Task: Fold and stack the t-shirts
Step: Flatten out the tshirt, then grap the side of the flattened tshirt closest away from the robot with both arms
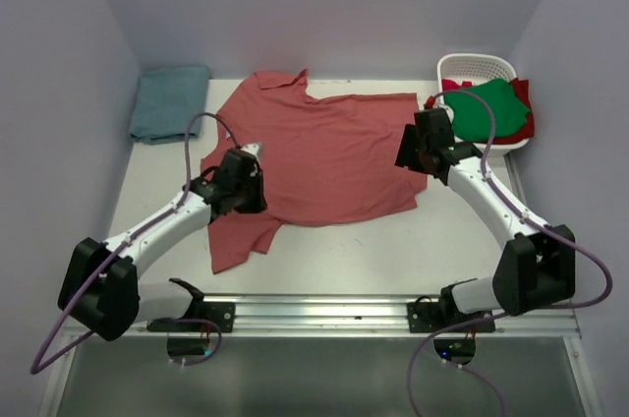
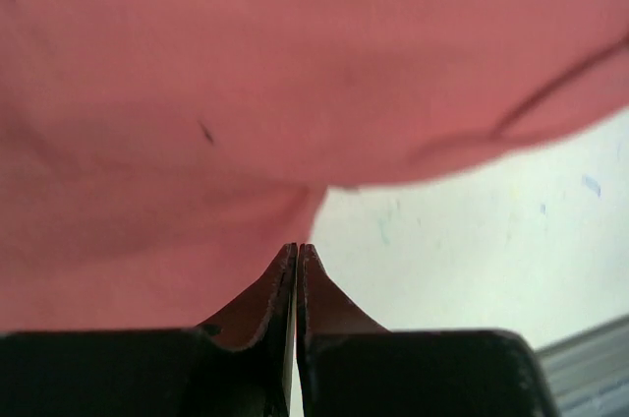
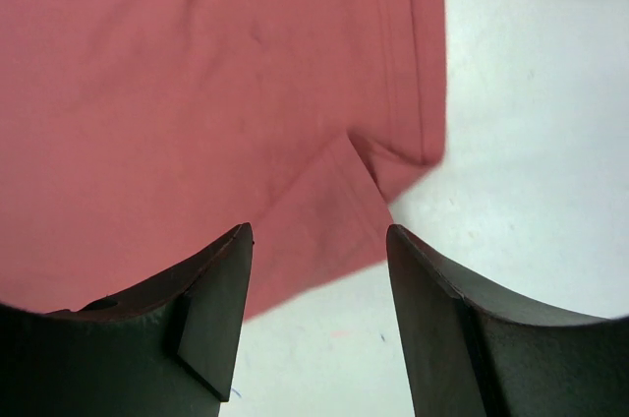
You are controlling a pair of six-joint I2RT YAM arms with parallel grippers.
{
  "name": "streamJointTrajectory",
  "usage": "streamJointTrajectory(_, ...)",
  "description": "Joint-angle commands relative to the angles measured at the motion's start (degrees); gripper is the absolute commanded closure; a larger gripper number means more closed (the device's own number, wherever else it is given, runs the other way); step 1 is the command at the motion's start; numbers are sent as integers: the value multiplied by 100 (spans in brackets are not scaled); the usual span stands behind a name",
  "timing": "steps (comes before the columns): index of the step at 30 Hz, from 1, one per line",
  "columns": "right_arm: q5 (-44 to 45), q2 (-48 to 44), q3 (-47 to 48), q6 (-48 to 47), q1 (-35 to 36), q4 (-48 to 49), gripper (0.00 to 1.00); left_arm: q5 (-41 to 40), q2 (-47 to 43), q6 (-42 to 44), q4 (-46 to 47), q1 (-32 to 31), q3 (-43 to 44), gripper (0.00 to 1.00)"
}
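White tabletop (image 1: 344, 250) up top, red shirt (image 1: 324, 156) spread flat mid-table. Left wrist: left pincer (image 2: 298, 248) pressed together, empty, at the shirt's edge. Right wrist: right pincer (image 3: 319, 232) spread above a folded corner; I'd scoop under that corner, pinch both layers.

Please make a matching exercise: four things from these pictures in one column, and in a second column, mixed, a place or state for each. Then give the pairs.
1 brick-red shirt
2 teal-blue shirt
3 green shirt
4 right gripper

a on the white basket
b open
c spread out mid-table
d far left corner

Pairs: 1-c, 2-d, 3-a, 4-b
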Motion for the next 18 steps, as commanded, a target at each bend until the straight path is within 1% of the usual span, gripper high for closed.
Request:
streamJointTrajectory(1, -57, -603, -413, 166, 0, -291, 39, -433, -599, -406, -690, -740, -255, 95)
streamJointTrajectory(3, -137, -770, -509, 219, 35, -371, 39, -712, -512, -600, -927, -1065, -282, 96)
streamJointTrajectory(4, -145, -936, -597, 228, 62, -379, 39, -819, -459, -749, -998, -1398, -265, 97)
streamJointTrajectory(7, -119, -1218, -826, 254, 115, -301, 39, -1267, -240, -1004, -1112, -1935, -230, 100)
streamJointTrajectory(9, -137, -1289, -983, 228, 124, -274, 39, -1478, -91, -1119, -1060, -2173, -238, 100)
streamJointTrajectory(14, -23, -1622, -1362, 219, 132, -257, 39, -1707, 288, -1251, -1086, -2271, -220, 100)
streamJointTrajectory(18, -14, -1843, -1696, 237, 124, -142, 39, -2243, 394, -1558, -1279, -2333, -317, 100)
